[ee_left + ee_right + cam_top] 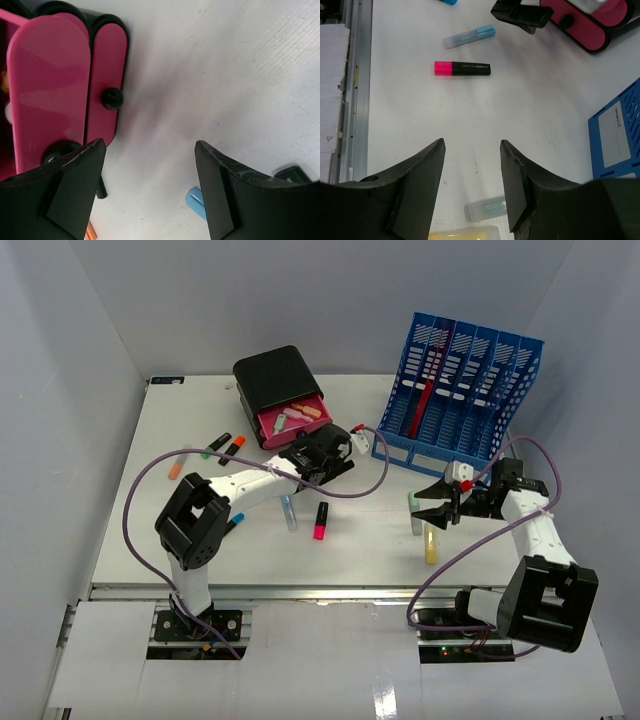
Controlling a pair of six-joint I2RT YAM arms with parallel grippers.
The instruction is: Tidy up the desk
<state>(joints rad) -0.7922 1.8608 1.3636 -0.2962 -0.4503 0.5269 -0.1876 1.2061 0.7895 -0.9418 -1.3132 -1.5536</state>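
Observation:
The white desk (200, 540) holds scattered markers. My left gripper (318, 462) is open and empty, low over the desk just in front of the black drawer unit (272, 380). In the left wrist view (150, 150) the pink drawer fronts (50, 85) are at upper left. My right gripper (428, 508) is open and empty above a clear marker (414, 512) and a yellow marker (431, 543). In the right wrist view (472, 145) the clear marker (485, 209) and yellow marker (465, 233) lie between its fingers.
A blue file rack (460, 390) stands at the back right. A pink-and-black highlighter (321, 521) and a light-blue marker (289, 512) lie mid-desk. An orange marker (175, 468), a green one (213, 447) and an orange-black one (232, 448) lie at the left. The top drawer is open.

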